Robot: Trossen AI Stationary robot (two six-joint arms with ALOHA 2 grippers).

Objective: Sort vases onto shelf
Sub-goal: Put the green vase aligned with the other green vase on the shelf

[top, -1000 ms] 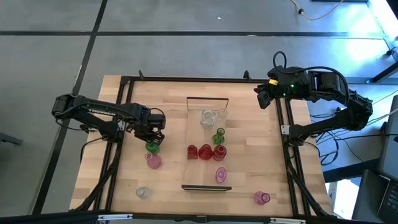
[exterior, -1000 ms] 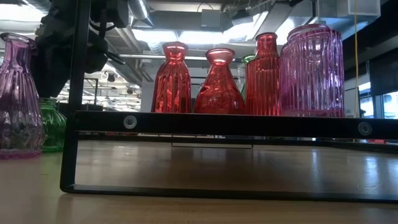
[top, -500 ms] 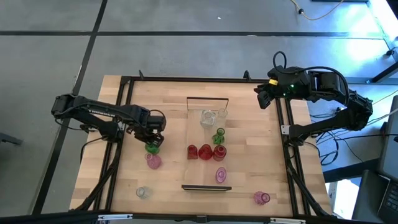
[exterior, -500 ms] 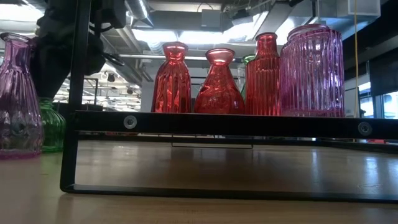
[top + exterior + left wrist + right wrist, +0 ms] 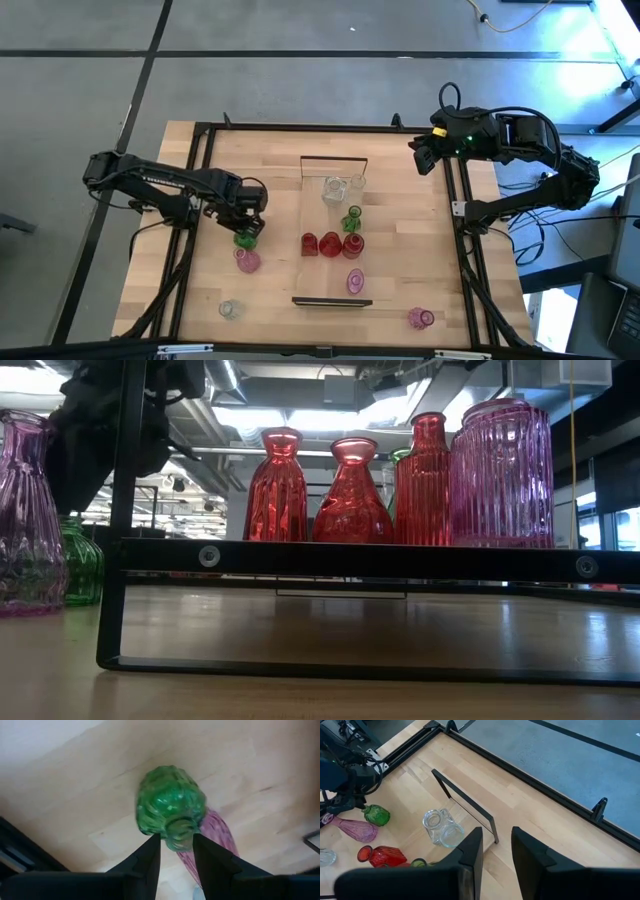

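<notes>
— Vases first: where is the one we are working on?

— We see the left gripper [image 5: 174, 851] with its two fingers [image 5: 148, 857] set on either side of the neck of a green vase [image 5: 171, 806], the gap between them just the width of that neck. In the high view the left gripper [image 5: 248, 222] sits over the same green vase [image 5: 244, 238], left of the shelf [image 5: 334, 228] and off it, on the bench [image 5: 270, 160].

— What lies closest to that gripper?

— A pink vase [image 5: 246, 259] stands just beside the green one, on the side nearer the bench's front edge; the wrist view shows the pink vase [image 5: 212, 832] partly behind the green glass. Further that way we find a clear vase [image 5: 230, 309] near the front edge.

— And on the shelf?

— Moving away from the left gripper, we count two clear vases [image 5: 336, 188] at the far end, then a small green one [image 5: 352, 220], three red vases [image 5: 331, 243] in a row at the middle, and a pink ribbed vase [image 5: 355, 281] toward the near end. One more pink vase [image 5: 421, 318] stands on the bench beyond the shelf's near corner.

— The other arm?

— We find the right gripper [image 5: 495, 852] raised above the bench's far right corner with its fingers parted and nothing between them.
</notes>
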